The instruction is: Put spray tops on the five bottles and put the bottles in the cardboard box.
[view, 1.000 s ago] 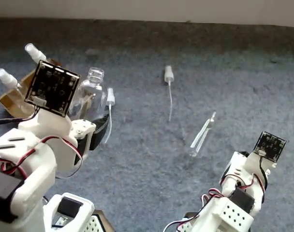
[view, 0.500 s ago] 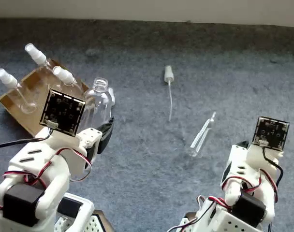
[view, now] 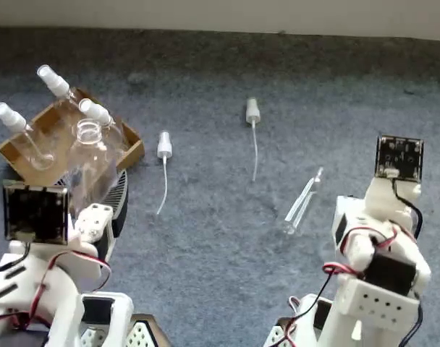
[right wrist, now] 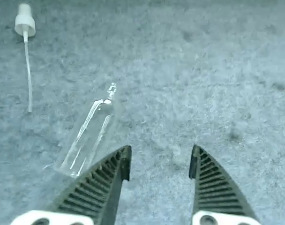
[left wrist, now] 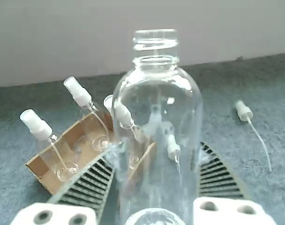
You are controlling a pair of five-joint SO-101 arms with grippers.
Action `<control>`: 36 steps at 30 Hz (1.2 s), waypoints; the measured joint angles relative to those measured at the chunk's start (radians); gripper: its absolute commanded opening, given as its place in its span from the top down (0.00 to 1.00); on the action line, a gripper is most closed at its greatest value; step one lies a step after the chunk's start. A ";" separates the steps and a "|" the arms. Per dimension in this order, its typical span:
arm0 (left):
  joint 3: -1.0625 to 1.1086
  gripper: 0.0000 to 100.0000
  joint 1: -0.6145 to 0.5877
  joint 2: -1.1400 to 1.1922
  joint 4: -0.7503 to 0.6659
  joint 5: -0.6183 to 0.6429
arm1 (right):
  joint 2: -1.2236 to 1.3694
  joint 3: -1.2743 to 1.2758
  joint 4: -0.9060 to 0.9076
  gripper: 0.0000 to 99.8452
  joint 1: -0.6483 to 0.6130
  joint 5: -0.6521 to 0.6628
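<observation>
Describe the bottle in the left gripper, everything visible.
The bottle is clear, glass or plastic by its look, with a round body, sloped shoulders and a threaded neck. Its mouth is open, with no spray top on it. It stands upright, clamped at its lower body between the fingers of the left gripper, close by the cardboard box.

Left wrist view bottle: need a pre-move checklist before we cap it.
1. Left tool clamped on the clear open-necked bottle: ok.
2. That bottle's neck free for a top: ok.
3. Right tool open and empty: ok.
4. White long-tubed spray tops loose on the grey carpet: ok, two, lying apart.
5. Second clear bottle standing: not ok, on its side near the right tool.
6. Room left in the brown cardboard box: cannot tell; three capped bottles sit in it.
</observation>
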 measured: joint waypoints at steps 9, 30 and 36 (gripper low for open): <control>0.183 0.93 -0.144 -0.121 -0.003 0.000 | 0.256 -0.204 0.046 0.81 -0.244 -0.075; 0.566 0.93 -0.227 -0.370 -0.192 0.000 | 0.290 -0.187 0.017 0.81 -0.609 -0.092; 0.766 0.93 -0.292 -0.370 -0.397 0.000 | 0.338 -0.187 -0.018 0.81 -0.697 -0.244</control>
